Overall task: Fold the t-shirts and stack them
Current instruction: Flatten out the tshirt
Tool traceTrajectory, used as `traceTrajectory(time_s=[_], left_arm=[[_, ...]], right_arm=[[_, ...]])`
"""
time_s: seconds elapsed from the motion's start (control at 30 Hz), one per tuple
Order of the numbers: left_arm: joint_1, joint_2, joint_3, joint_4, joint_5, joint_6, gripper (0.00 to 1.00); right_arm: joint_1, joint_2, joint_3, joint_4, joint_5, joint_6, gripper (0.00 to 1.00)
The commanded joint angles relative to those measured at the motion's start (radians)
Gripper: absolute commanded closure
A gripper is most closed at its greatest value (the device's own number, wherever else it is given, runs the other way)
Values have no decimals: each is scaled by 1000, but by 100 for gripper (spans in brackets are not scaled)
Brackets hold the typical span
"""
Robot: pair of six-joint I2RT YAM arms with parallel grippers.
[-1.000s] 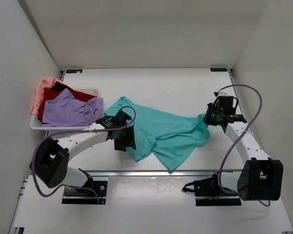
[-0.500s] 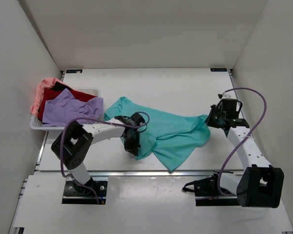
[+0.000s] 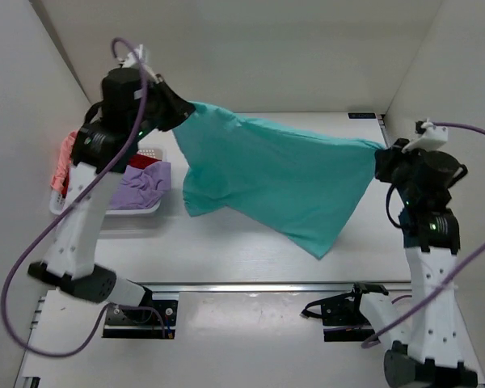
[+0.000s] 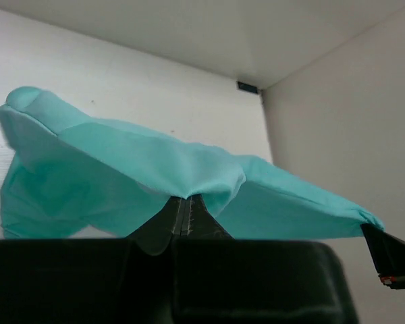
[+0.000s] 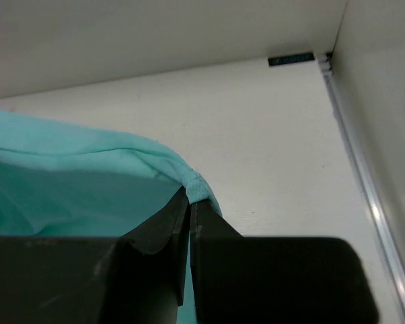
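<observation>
The teal t-shirt (image 3: 275, 174) hangs stretched in the air between both arms, its lower corner drooping toward the table. My left gripper (image 3: 178, 109) is raised high at the back left and shut on one edge of the teal t-shirt (image 4: 128, 162). My right gripper (image 3: 381, 158) is lifted at the right and shut on the opposite edge of the teal t-shirt (image 5: 88, 169). The lavender t-shirt (image 3: 141, 186), dark red t-shirt (image 3: 141, 160) and salmon pink t-shirt (image 3: 62, 158) lie in the basket, partly hidden by the left arm.
A white mesh basket (image 3: 129, 208) stands at the table's left edge. White walls close in on the left, right and back. A metal rail (image 3: 267, 284) runs along the near table edge.
My left gripper closed on the teal t-shirt on the table, then both arms rose and spread apart, lifting the shirt off the table and pulling it taut.
</observation>
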Motion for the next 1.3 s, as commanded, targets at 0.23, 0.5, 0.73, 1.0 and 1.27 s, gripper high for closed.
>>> traceTrajectory(time_s=[0.23, 0.5, 0.73, 1.0, 1.27], left_arm=[[50, -388, -75, -33, 66, -15, 100], [83, -296, -14, 55, 166, -75, 100], [109, -50, -7, 145, 214, -52, 100], [204, 423, 500, 158, 361, -130, 100], [241, 227, 314, 332, 362, -122, 100]], right_arm=[[-189, -267, 287, -274, -91, -142, 99], [-166, -169, 316, -184, -91, -124, 100], [-108, 64, 157, 18, -168, -50, 100], [8, 427, 368, 146, -114, -49, 100], [33, 525, 690, 141, -62, -79, 100]])
